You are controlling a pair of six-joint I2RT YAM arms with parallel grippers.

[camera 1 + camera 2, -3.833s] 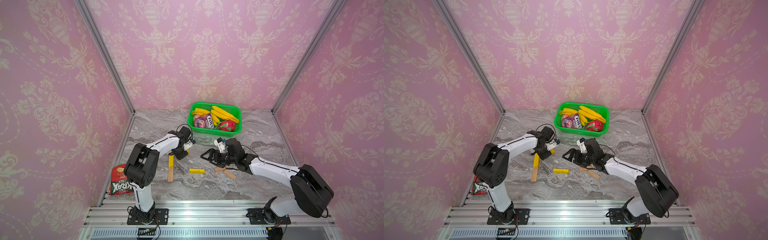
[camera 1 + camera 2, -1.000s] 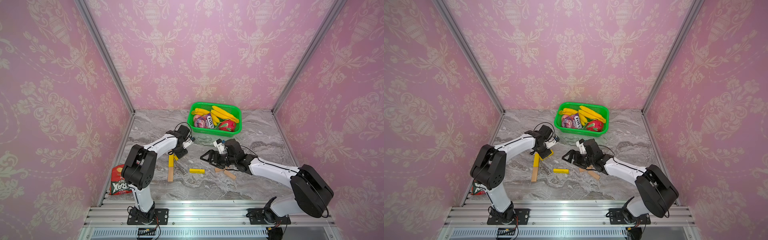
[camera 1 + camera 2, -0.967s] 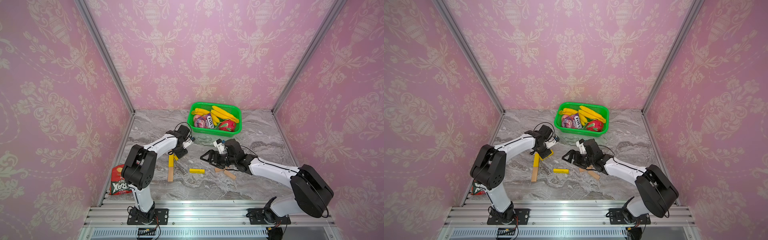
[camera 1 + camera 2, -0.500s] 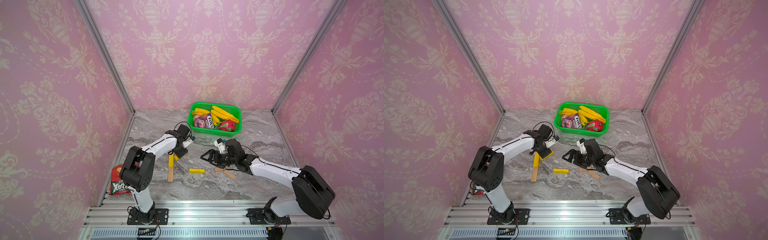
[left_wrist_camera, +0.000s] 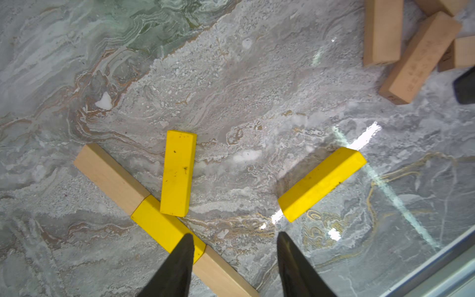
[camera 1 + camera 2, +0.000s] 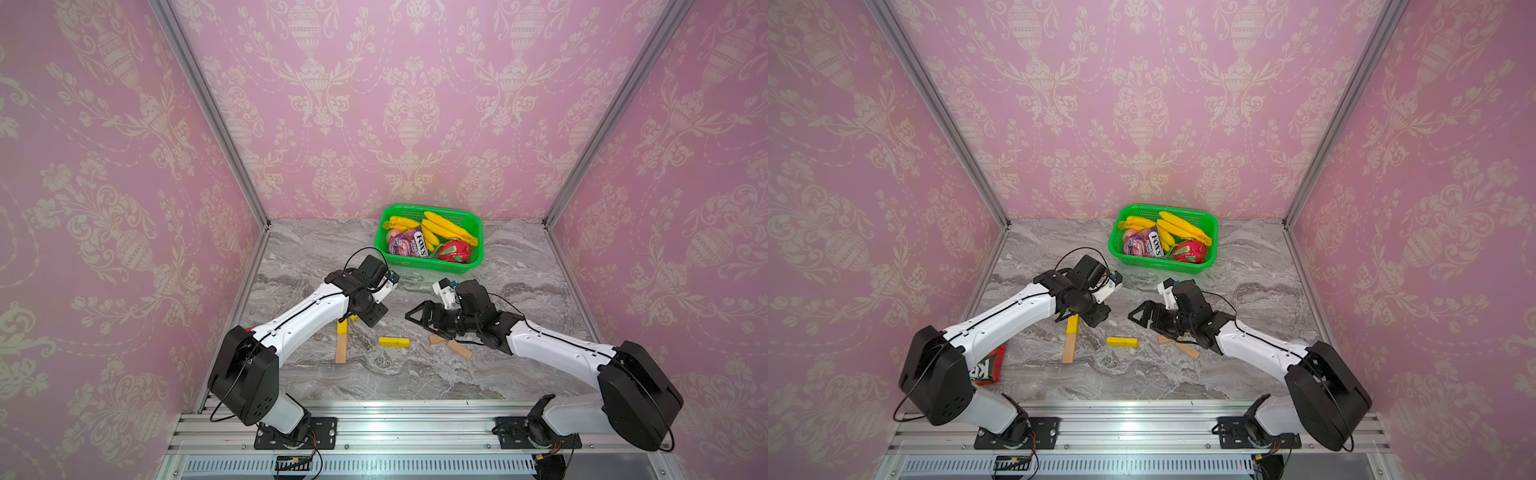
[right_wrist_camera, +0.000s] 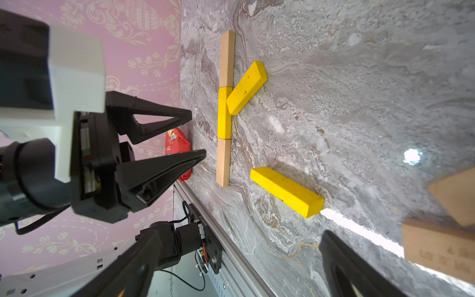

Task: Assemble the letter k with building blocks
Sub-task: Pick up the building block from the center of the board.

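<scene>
Left wrist view, left pincer (image 5: 235, 234) half-spread, empty, above yellow stem bar (image 5: 159, 226), right pincer (image 6: 422, 322) wide

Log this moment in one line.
stem: three bars | slanted yellow bar: touching stem | loose yellow bar: apart | left gripper: open | right gripper: open

The grey marbled tabletop (image 6: 415, 382) is carrying everything here. A green basket (image 6: 428, 268) is sitting toward the back wall. Nearer the front, three bars are lying end to end as a straight stem (image 7: 225, 110) (wood, yellow, wood), and a slanted yellow bar (image 7: 246, 87) is touching the stem's yellow piece. A loose yellow bar (image 6: 393, 341) is lying apart, between the stem and a cluster of tan wood bars (image 6: 459, 350). A red snack bag (image 6: 986, 368) is lying at the left edge.
</scene>
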